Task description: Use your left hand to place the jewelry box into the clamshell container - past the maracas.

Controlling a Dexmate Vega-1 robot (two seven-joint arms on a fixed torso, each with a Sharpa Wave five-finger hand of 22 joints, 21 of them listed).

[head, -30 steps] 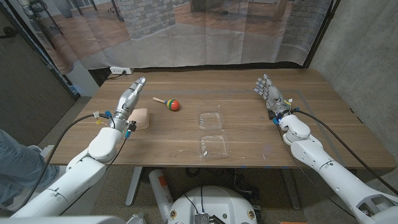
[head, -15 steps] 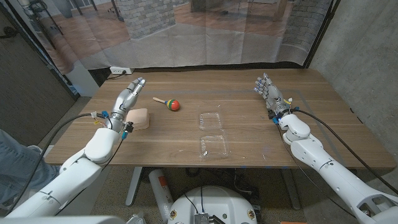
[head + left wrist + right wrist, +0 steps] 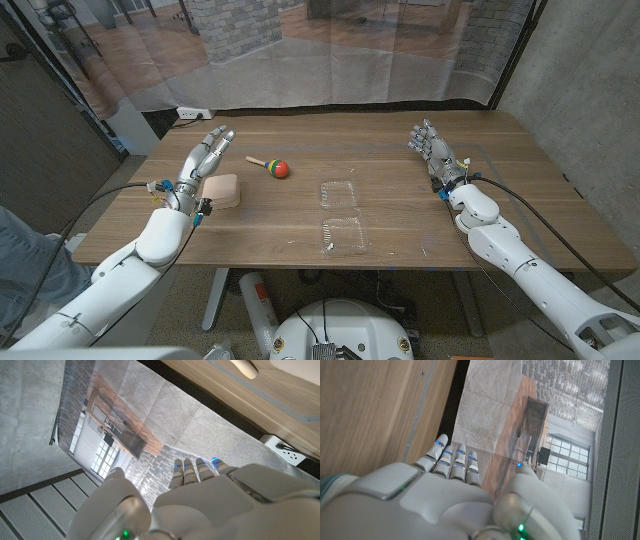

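Note:
A tan jewelry box [image 3: 222,189] sits on the table's left side. My left hand [image 3: 203,160] hovers just beyond and left of it, fingers spread and empty. The maraca [image 3: 272,165], with a red, yellow and green head and a wooden handle [image 3: 244,366], lies right of the box. A clear clamshell container [image 3: 341,214] lies open in the table's middle. My right hand [image 3: 432,150] stands open at the far right, holding nothing. In the wrist views my left hand [image 3: 200,495] and right hand [image 3: 450,480] show their backs with straight fingers.
A white power strip [image 3: 194,114] lies past the table's far left edge, also seen as a power strip [image 3: 283,449] in the left wrist view. A plastic curtain [image 3: 330,50] hangs behind the table. A person's leg [image 3: 20,255] is at the left edge.
My left hand has drifted slightly to the left, off the jewelry box, and its fingers have spread. The right hand has not moved.

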